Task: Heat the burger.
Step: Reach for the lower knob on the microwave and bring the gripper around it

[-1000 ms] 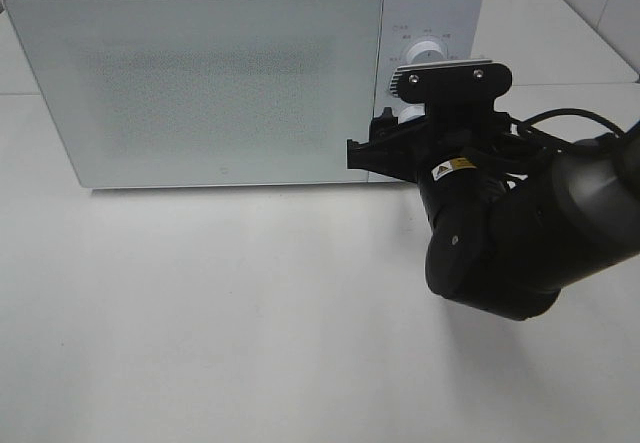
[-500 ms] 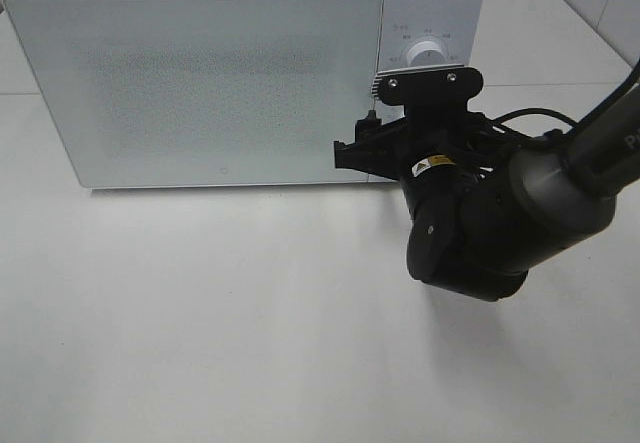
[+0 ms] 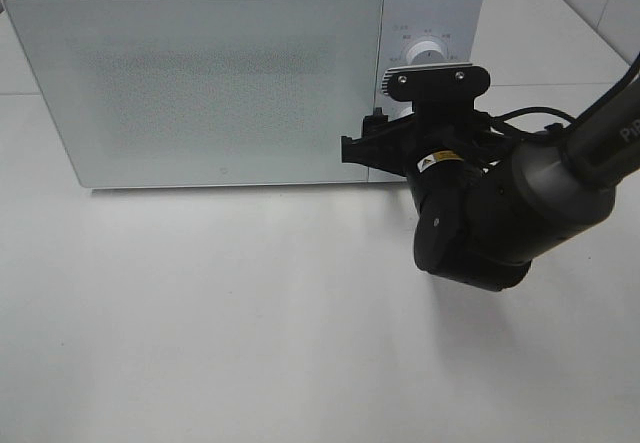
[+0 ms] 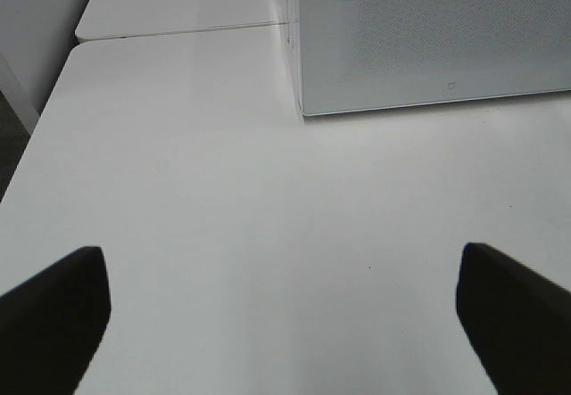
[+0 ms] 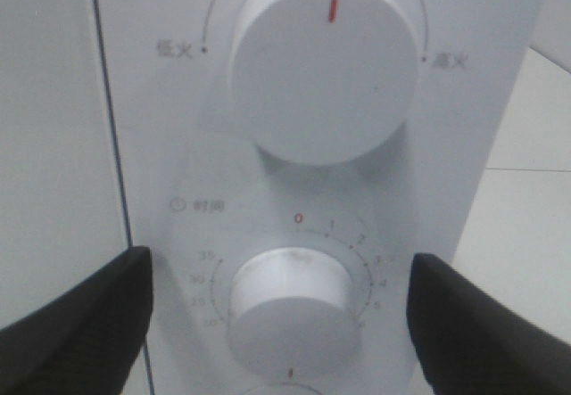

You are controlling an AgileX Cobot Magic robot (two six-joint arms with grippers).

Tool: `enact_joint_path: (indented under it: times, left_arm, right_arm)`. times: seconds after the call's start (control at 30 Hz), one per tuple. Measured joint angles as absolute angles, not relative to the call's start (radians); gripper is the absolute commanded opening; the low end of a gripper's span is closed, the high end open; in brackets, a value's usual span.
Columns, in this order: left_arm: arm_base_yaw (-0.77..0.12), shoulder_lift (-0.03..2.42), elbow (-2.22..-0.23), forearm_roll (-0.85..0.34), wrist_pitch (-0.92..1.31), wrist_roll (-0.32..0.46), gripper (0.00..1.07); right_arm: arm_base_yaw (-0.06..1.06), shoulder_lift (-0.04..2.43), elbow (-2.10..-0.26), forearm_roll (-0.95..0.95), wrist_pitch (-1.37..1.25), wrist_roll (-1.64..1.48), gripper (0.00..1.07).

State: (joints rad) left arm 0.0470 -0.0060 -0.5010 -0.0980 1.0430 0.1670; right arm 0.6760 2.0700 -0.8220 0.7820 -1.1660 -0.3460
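From the high camera, the white microwave fills the upper left of the frame, its door shut. The burger shows nowhere on the counter. It probably sits behind that frosted door, though nothing can be made out through it. The right tool is pressed up near the control panel at centre right, below the upper knob. That position suggests the arm is there to set the heating.

The left wrist camera shows the left tool with its dark fingers spread wide and only bare counter between them. A corner of the microwave lies well ahead. This arm looks parked clear of the door and has no part in the dial work.

In the right wrist camera the right tool's two fingers stand apart, one on each side of the timer knob, with a gap to it on both sides. The knob's scale starts at zero, and the red-marked knob above it is outside their span. The straddle looks like preparation to pinch and turn the timer.
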Motion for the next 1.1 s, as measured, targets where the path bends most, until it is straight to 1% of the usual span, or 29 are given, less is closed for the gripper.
enact_joint_path:
  times: [0.37,0.47,0.5,0.53,0.57,0.6,0.63,0.67,0.7,0.73,0.77,0.8,0.83,0.87,0.9,1.1]
  left_arm:
    - [0.047,-0.006,-0.501,-0.098,1.043,0.167,0.98]
    - [0.047,-0.006,-0.501,-0.098,1.043,0.167,0.98]
    - [0.047,-0.006,-0.501,-0.098,1.043,0.167,0.98]
    - [0.047,-0.006,-0.501,-0.098,1.043,0.167,0.98]
    - [0.047,-0.006,-0.501,-0.098,1.043,0.167,0.98]
    - [0.047,-0.006,-0.501,-0.098,1.043,0.167,0.98]
    - [0.047,-0.006,-0.501,-0.098,1.043,0.167,0.98]
    - [0.047,-0.006,-0.501,-0.098,1.043,0.167,0.98]
    - [0.047,-0.006,-0.501,-0.098,1.043,0.167,0.98]
    - [0.047,-0.006,-0.501,-0.098,1.043,0.167,0.98]
    - [0.047,-0.006,-0.501,-0.098,1.043,0.167,0.98]
    - [0.047,-0.006,-0.501,-0.098,1.043,0.167,0.98]
    - [0.047,-0.006,-0.501,-0.098,1.043,0.167,0.98]
    - [0.047,-0.006,-0.501,-0.098,1.043,0.167,0.98]
    - [0.047,-0.006,-0.501,-0.098,1.043,0.167,0.98]
    - [0.047,-0.006,-0.501,-0.098,1.043,0.167,0.98]
  right_arm:
    - [0.664,2.087,-0.844,0.753,-1.131,-0.345,0.76]
    - [0.664,2.087,-0.844,0.753,-1.130,-0.345,0.74]
    - [0.664,2.087,-0.844,0.753,-1.130,-0.345,0.71]
    - [0.664,2.087,-0.844,0.753,-1.130,-0.345,0.71]
    - [0.664,2.087,-0.844,0.753,-1.129,-0.345,0.69]
    - [0.664,2.087,-0.844,0.753,-1.129,-0.345,0.61]
    - [0.664,2.087,-0.844,0.753,-1.129,-0.345,0.61]
    - [0.664,2.087,-0.844,0.754,-1.129,-0.345,0.49]
    - [0.664,2.087,-0.844,0.754,-1.129,-0.345,0.49]
    - [0.664,2.087,-0.844,0.768,-1.129,-0.345,0.34]
    - [0.663,2.087,-0.844,0.785,-1.130,-0.345,0.28]
    - [0.663,2.087,-0.844,0.785,-1.130,-0.345,0.28]
    - [0.663,2.087,-0.844,0.787,-1.130,-0.346,0.14]
    - [0.663,2.087,-0.844,0.787,-1.130,-0.346,0.14]
    - [0.663,2.087,-0.844,0.787,-1.132,-0.348,0.01]
    - [0.663,2.087,-0.844,0.788,-1.132,-0.366,0.00]
